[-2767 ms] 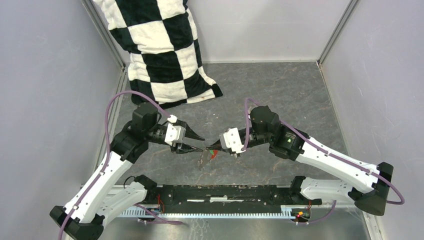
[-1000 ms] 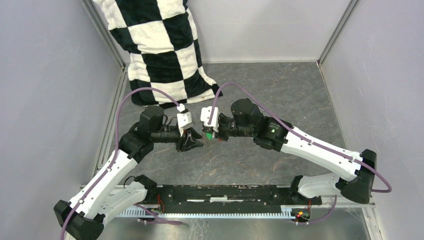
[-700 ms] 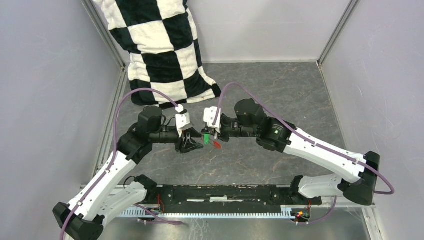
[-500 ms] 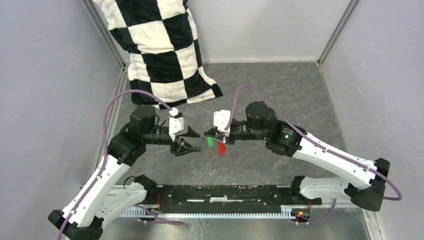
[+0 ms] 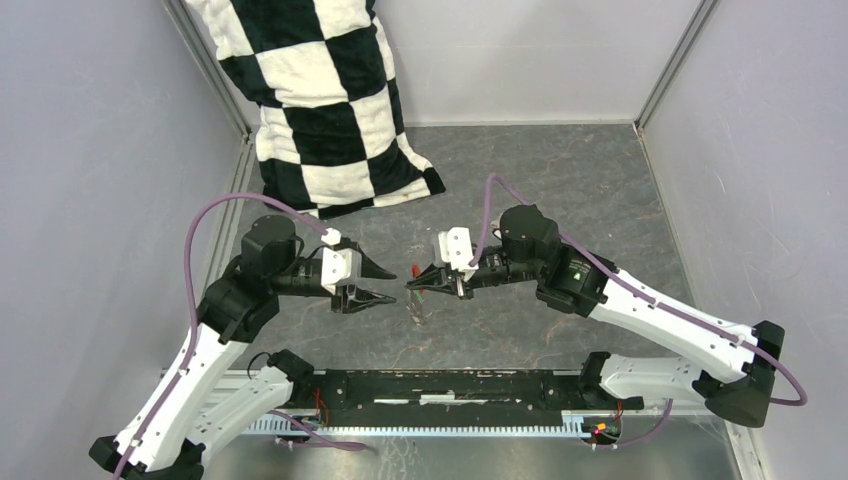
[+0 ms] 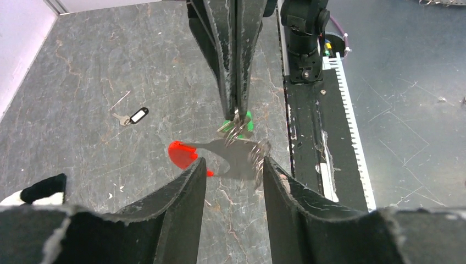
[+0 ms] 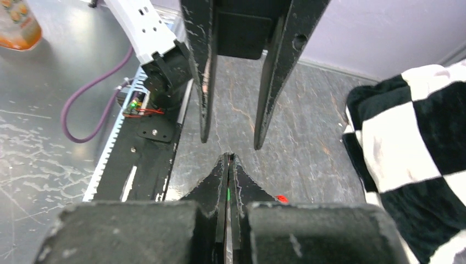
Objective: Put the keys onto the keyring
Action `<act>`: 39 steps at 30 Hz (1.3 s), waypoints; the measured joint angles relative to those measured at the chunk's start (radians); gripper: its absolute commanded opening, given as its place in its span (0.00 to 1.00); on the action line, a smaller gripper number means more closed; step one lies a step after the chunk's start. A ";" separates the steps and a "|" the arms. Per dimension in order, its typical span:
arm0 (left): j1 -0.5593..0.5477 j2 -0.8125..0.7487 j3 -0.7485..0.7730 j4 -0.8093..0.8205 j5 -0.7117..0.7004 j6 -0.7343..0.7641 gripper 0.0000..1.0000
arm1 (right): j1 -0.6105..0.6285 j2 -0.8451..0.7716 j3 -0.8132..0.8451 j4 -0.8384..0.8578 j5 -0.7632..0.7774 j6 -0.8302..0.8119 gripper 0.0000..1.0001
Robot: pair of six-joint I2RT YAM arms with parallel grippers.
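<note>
— Where is the keyring [image 5: 418,304]?

— Off the table [image 6: 82,66], in the air at the near middle, hanging from the right gripper [image 6: 236,111]. Its red piece [image 6: 180,154] sticks out to the far side. The grey strip [image 6: 237,159] dangles beneath the ring. Both are blurred.

— And the keys?

— The green key [image 6: 248,120] sits right at the right gripper's tips, against the ring. Whether it is threaded on cannot be told. The black key [image 6: 135,116], with its white label, lies flat on the table on the far side, well apart from the keyring.

— How does the right gripper stand?

— It points left, with its fingers pressed together and pinching the ring at their very tips.

— And the left gripper [image 5: 391,286]?

— It points right, facing the other tip to tip, just beside the keyring and not touching it. Its fingers stand apart with nothing between them. In its wrist view the strip hangs in line with the gap.

— Anything else around?

— A checkered cloth [image 5: 320,100] leans in the far left corner, well away from both arms.
</note>
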 measured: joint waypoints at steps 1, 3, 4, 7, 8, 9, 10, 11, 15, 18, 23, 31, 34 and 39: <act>0.000 0.000 0.000 0.000 0.003 0.005 0.46 | -0.003 -0.003 -0.003 0.008 -0.020 0.005 0.00; 0.000 0.000 0.000 -0.008 0.014 0.025 0.43 | -0.009 -0.009 -0.008 0.021 -0.060 0.013 0.00; 0.000 0.000 0.000 -0.012 0.023 0.033 0.43 | -0.011 -0.011 -0.009 0.026 -0.072 0.016 0.00; 0.000 0.000 0.000 -0.021 0.052 0.055 0.43 | -0.018 -0.013 -0.011 0.043 -0.119 0.029 0.00; 0.000 0.000 0.000 -0.023 0.066 0.056 0.43 | -0.020 -0.013 -0.011 0.048 -0.129 0.032 0.00; 0.000 0.000 0.000 -0.026 0.086 0.057 0.43 | -0.022 -0.013 -0.012 0.053 -0.138 0.036 0.00; 0.000 0.000 0.000 -0.027 0.105 0.057 0.42 | -0.022 -0.013 -0.012 0.058 -0.149 0.039 0.00; 0.000 0.001 0.000 -0.027 0.121 0.057 0.42 | -0.024 -0.013 -0.012 0.063 -0.159 0.043 0.00; 0.000 0.015 -0.011 -0.027 0.179 0.057 0.43 | -0.029 -0.013 -0.013 0.079 -0.192 0.054 0.00; 0.000 0.032 -0.026 -0.019 0.204 0.053 0.44 | -0.031 -0.013 -0.013 0.086 -0.209 0.060 0.00; 0.000 0.045 -0.071 0.059 0.217 -0.006 0.44 | -0.033 -0.010 -0.013 0.098 -0.237 0.067 0.00; 0.000 0.045 -0.086 0.149 0.229 -0.069 0.42 | -0.035 0.003 -0.013 0.106 -0.264 0.070 0.00; 0.000 0.044 -0.086 0.162 0.252 -0.076 0.43 | -0.035 0.008 -0.013 0.108 -0.268 0.071 0.00; 0.000 0.032 -0.084 0.118 0.283 -0.060 0.43 | -0.039 0.009 -0.013 0.108 -0.274 0.071 0.01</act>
